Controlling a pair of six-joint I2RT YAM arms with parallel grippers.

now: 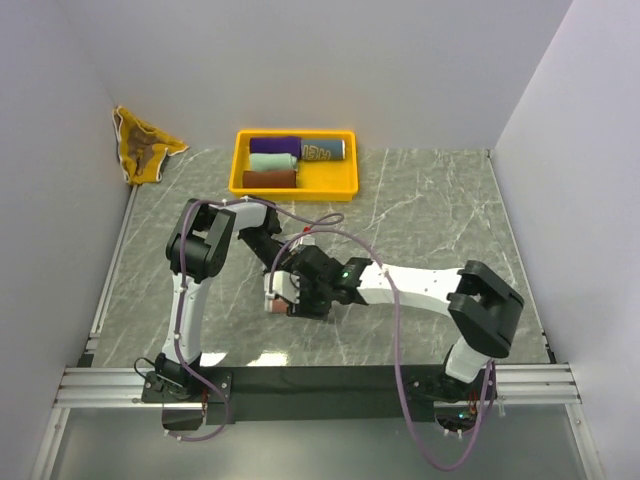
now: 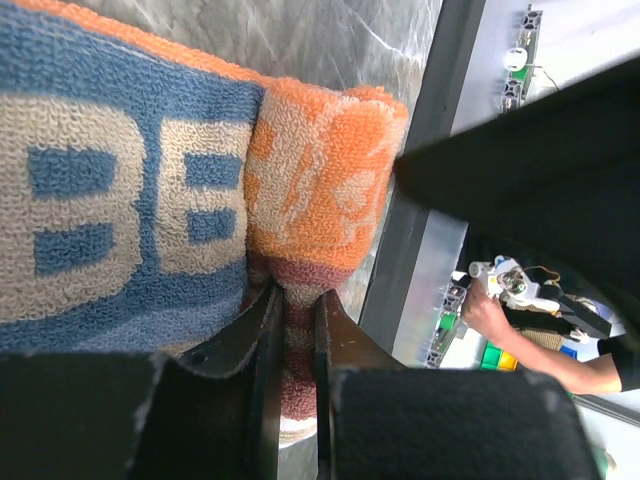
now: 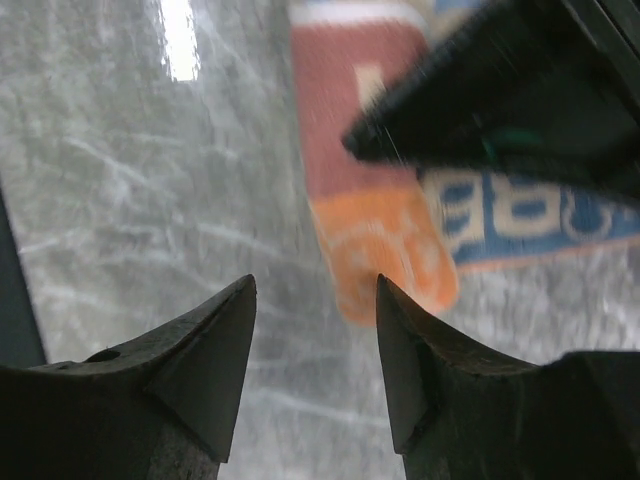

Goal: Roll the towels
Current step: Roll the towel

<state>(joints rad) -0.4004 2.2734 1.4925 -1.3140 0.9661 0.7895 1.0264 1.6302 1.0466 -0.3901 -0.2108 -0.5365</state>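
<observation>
The left hand is pinched narrow on the orange-and-blue towel, its two fingers nipping a reddish striped fold at the cloth's edge. Cream block lettering on a blue ground sits at ten o'clock from the grip and an orange patterned panel at twelve. The right hand hangs just over the marble worktop with its jaws apart and nothing between them. The same towel lies near it at about one o'clock.

At twelve o'clock from the two hands sits the yellow tray. It holds four finished rolls: the purple roll, the mint roll and the maroon roll stacked side by side, with the blue-grey roll just beside the purple one. By my reckoning most of the job is done. The towel under the hands looks folded or partly rolled but not yet put away, and a yellow-brown towel lies crumpled against the wall at about ten o'clock, untouched.

From above, both wrists cover the towel almost entirely, so I cannot tell how tightly it is wound. The right wrist view is blurred, the left arm's dark casing blocks its upper corner, and the lettering is cut off.
</observation>
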